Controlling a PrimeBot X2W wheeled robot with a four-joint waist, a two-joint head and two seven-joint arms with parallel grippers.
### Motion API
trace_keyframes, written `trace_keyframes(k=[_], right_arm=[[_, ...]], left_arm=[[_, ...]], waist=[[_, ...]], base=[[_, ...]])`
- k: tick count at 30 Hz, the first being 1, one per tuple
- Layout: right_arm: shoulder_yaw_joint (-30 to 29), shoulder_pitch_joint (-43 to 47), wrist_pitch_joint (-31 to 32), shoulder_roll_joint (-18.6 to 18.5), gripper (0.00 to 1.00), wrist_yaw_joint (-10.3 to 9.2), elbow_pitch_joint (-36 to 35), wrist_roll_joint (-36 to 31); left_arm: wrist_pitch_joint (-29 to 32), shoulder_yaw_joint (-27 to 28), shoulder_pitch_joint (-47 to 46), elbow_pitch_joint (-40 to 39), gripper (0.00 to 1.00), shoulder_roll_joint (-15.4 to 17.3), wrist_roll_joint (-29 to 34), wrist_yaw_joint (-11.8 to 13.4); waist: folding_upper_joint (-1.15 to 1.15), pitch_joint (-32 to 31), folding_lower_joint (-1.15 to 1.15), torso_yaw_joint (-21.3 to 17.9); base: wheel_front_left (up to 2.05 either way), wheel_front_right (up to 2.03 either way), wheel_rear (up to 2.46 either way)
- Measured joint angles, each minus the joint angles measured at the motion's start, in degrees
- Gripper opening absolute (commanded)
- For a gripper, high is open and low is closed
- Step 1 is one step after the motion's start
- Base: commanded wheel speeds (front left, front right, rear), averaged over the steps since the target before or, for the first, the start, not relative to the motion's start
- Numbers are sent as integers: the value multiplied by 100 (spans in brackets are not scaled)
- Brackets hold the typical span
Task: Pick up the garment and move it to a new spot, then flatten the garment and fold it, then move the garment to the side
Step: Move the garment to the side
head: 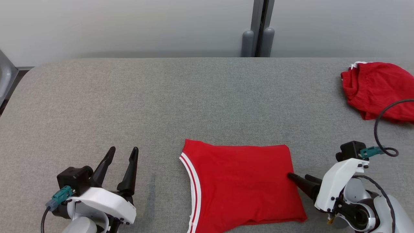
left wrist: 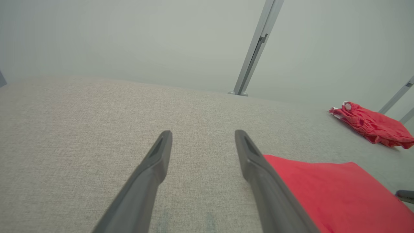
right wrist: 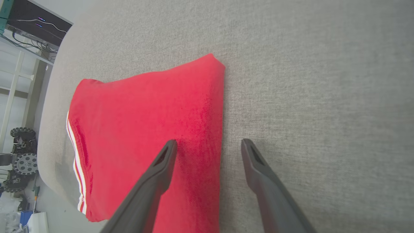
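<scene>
The garment (head: pixel 242 184) is red with white stripes along its left hem. It lies folded flat near the table's front edge, also seen in the left wrist view (left wrist: pixel 323 191) and the right wrist view (right wrist: pixel 145 129). My right gripper (head: pixel 297 176) is open at the garment's right edge. In its wrist view the gripper (right wrist: pixel 208 142) straddles that edge, one finger over the red cloth and the other over bare table, and whether it touches cannot be told. My left gripper (head: pixel 123 149) stands open and empty to the garment's left, and its wrist view (left wrist: pixel 202 132) looks across bare table.
A second red garment (head: pixel 378 90) lies crumpled at the table's far right (left wrist: pixel 372 124). A black cable (head: pixel 376 129) loops above my right wrist. The grey fabric table (head: pixel 161 97) ends at a wall with a grey post (head: pixel 258 32). Wheeled equipment (right wrist: pixel 19 158) stands on the floor beyond the table's left edge.
</scene>
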Motion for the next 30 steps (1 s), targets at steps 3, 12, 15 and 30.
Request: trace_keyframes(k=[3, 12, 15, 30], right_arm=[[-3, -55, 170, 62, 100, 0, 124, -52], [-120, -195, 359, 216, 100, 2, 621, 69], [-146, -265, 348, 242, 100, 2, 787, 170], [201, -359, -157, 205, 0, 1, 1047, 577]], left_arm=[[-1, 0, -15, 37, 100, -38, 9, -24], [-1, 8, -30, 125, 100, -78, 42, -76], [0, 3, -35, 141, 100, -91, 47, -104], [-1, 26, -40, 174, 100, -105, 96, -116]], waist=[[0, 20, 0, 43], [0, 32, 0, 193], [0, 36, 0, 240], [0, -102, 0, 397]], base=[[0, 0, 0], [0, 0, 0], [0, 0, 0], [0, 0, 0]])
